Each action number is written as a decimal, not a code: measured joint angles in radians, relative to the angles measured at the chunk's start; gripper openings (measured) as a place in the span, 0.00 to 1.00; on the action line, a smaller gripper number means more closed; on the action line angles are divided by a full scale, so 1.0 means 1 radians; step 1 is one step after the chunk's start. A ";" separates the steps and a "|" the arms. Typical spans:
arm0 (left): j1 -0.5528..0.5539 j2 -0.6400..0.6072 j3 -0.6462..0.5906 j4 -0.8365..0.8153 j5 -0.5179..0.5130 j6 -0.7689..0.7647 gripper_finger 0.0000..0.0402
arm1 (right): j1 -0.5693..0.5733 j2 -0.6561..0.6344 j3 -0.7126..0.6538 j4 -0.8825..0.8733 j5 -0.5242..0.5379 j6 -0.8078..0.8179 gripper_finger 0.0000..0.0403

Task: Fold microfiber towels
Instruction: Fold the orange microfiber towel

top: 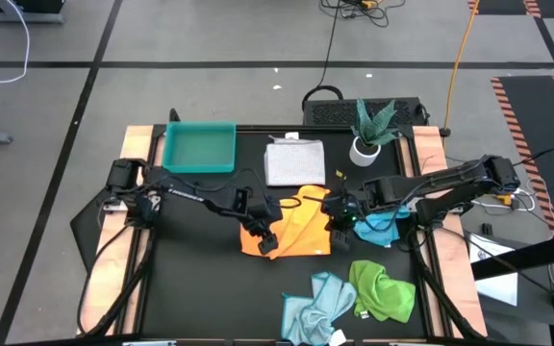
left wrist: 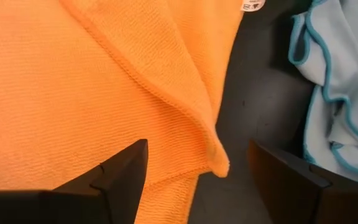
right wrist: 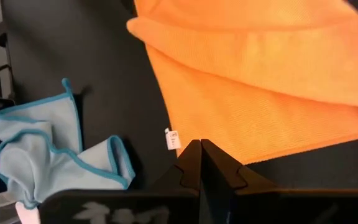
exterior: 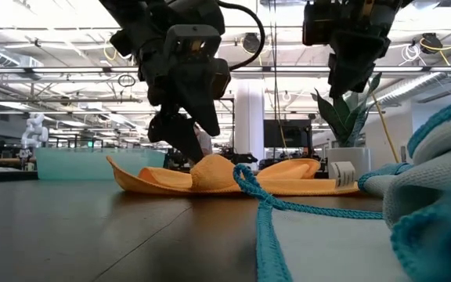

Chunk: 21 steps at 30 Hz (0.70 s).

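The orange towel [top: 296,231] lies partly folded at the middle of the high view, on the dark surface [top: 200,288]. The left pincer [top: 266,238] hangs over the towel's lower left edge with its fingers spread wide and nothing between them; in the left wrist view a folded corner of the cloth sits just ahead of the gap. The right pincer [top: 338,213] is at the towel's right edge, fingers pressed together and empty. The white-grey towel [top: 294,161] lies folded above centre, beside the teal tray [top: 199,147]. The bright blue towel [top: 383,229] seems bunched under the right arm. The pale blue towel [top: 317,306] and green towel [top: 383,290] lie crumpled at lower right.
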 joint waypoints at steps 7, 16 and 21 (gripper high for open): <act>-0.008 0.000 0.000 0.003 0.031 -0.031 0.69 | 0.001 -0.025 0.000 -0.001 0.001 -0.002 0.00; -0.019 0.003 0.000 0.037 -0.004 -0.046 0.68 | 0.001 -0.025 0.000 -0.002 0.002 -0.008 0.00; -0.019 0.048 0.000 0.053 -0.016 -0.050 0.68 | 0.001 -0.025 0.000 0.000 0.003 -0.008 0.00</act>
